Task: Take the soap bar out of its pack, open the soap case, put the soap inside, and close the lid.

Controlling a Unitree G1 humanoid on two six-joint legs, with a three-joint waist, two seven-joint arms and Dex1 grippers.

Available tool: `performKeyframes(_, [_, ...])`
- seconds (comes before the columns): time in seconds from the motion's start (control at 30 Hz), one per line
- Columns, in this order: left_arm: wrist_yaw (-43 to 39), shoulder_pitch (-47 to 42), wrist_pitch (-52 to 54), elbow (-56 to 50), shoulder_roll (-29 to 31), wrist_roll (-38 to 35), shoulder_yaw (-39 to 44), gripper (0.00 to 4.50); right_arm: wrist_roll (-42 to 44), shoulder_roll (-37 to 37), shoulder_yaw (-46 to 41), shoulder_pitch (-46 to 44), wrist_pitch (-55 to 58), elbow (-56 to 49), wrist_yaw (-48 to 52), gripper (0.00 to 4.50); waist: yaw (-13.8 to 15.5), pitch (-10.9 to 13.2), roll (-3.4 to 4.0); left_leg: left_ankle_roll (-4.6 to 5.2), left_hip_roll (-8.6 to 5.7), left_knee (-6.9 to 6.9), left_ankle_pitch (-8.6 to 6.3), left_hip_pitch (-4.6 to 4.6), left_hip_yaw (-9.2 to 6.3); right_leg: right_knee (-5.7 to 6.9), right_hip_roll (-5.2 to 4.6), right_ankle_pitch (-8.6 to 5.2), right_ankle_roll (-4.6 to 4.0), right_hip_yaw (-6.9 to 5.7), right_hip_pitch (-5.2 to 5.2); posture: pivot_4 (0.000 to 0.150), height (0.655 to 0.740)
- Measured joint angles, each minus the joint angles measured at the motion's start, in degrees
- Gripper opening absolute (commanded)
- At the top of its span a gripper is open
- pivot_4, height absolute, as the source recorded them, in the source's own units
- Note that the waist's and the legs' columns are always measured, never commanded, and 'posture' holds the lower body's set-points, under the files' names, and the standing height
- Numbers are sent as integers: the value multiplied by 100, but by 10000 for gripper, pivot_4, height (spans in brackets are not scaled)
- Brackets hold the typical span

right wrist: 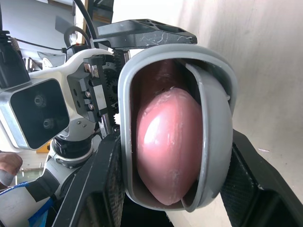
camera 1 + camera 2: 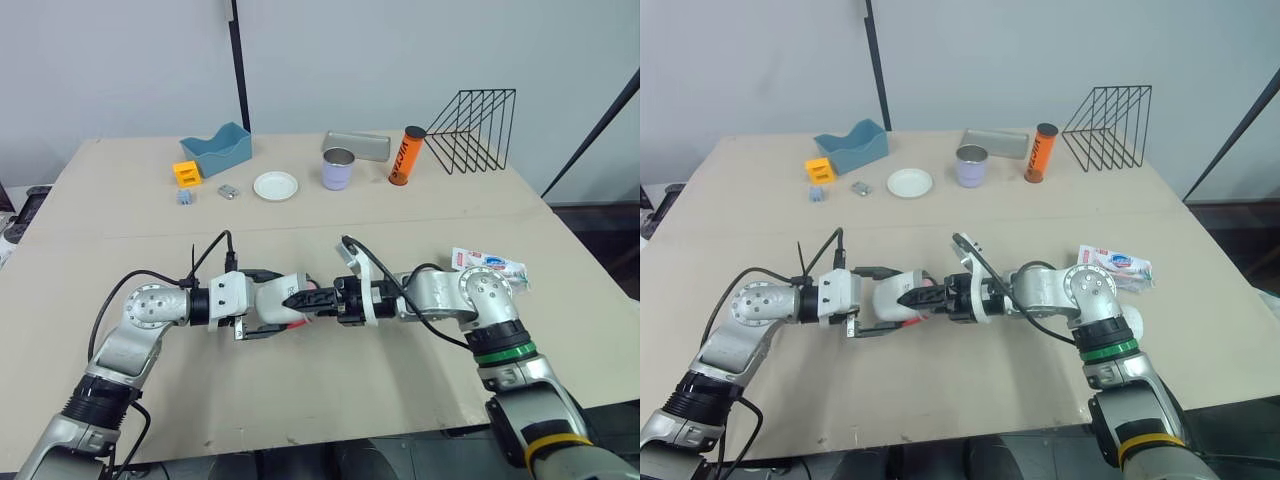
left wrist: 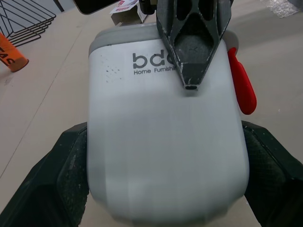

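Left gripper: clamps soap case by its sides.
Right gripper: closed across it end-on — facing the left.
Lid: ajar over soap.

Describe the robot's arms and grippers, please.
The left arm and right arm are silver-grey with round joints, white wrist housings and black cables; the right adds a green ring and yellow band. The left gripper and right gripper have black fingers.

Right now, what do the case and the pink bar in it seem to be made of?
The case looks like moulded plastic: white and grey, smooth and matte, with rounded corners. The bar looks like soap: pink, with a waxy, slightly glossy sheen.
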Motion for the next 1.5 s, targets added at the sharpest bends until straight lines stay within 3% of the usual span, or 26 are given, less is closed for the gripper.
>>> performKeyframes(0.73, [-117,-27,92,-51,99,-353,-35,40129,39,-218,-45,161,-2,-180,463,20931,0,0,0,2,-1,0,1,-1,0,0,0,0,2,-2,0,1500,7393])
performKeyframes(1.27, [83,-57,-140,-9,303,-187,-168,40129,48,-199,117,95,-130,-178,338,20931,5,0,0,3,-1,2,2,-2,2,-1,-5,1,4,-3,0,1500,7393])
performKeyframes(1.5, [142,154,688,-376,351,-423,-181,40129,52,-200,181,93,-156,-177,269,20931,-3,0,1,3,-1,0,2,-3,1,0,-4,1,3,-3,-1,1500,7393])
